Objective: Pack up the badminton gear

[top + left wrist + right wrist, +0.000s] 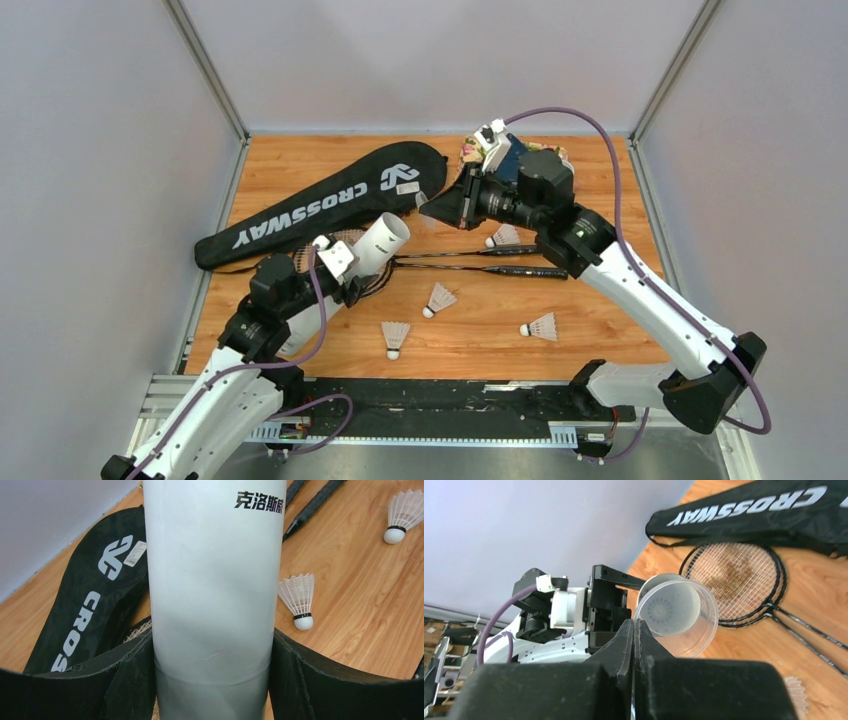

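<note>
My left gripper [352, 270] [212, 647] is closed on the white tube [380, 242] [212, 575], holding it tilted with its open mouth toward the right arm. My right gripper [438, 207] [634, 626] is shut on the rim of a clear round lid [684, 622], which is right at the tube's mouth. Two black rackets [460, 262] [734, 577] lie stacked, heads beneath the tube. The black CROSSWAY cover [320, 205] [85, 600] [749, 512] lies at the back left. Several white shuttlecocks lie loose on the wood: [504, 237], [438, 299], [395, 337].
Another shuttlecock [540, 327] lies front right. A floral tray [470, 152] with blue cloth sits at the back, mostly hidden by the right arm. Grey walls close in the table on three sides; a metal rail [440, 410] runs along the near edge.
</note>
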Tool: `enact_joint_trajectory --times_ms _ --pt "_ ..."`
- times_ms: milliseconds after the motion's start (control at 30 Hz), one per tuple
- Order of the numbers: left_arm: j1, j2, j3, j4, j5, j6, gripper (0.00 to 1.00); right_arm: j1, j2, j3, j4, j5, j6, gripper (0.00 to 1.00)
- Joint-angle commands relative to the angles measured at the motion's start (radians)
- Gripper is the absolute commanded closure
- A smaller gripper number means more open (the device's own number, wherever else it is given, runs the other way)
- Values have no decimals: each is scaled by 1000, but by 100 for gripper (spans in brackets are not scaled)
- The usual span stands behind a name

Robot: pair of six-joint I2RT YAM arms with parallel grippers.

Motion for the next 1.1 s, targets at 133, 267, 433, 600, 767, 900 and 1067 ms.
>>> enact_joint_trajectory --times_ms 133,267,433,600,767,900,1067 --pt "5 16 21 112 -16 -46 99 -23 -76 33 -460 756 -184 100" --pt "7 20 30 186 15 -72 98 -390 -154 -244 -486 851 -89 100" --pt "7 18 29 249 50 -109 97 -751 -119 -489 -304 746 -68 100" --pt "5 1 -5 284 70 -127 96 -864 97 -511 -234 738 -101 100" --pt "7 -16 -13 298 88 -147 94 -885 181 -478 -199 654 -152 32" --pt "7 -34 -46 323 99 -155 92 -832 118 -440 -167 592 -213 5" --pt "7 -39 -73 344 110 -155 87 -672 226 -307 8 109 -425 9"
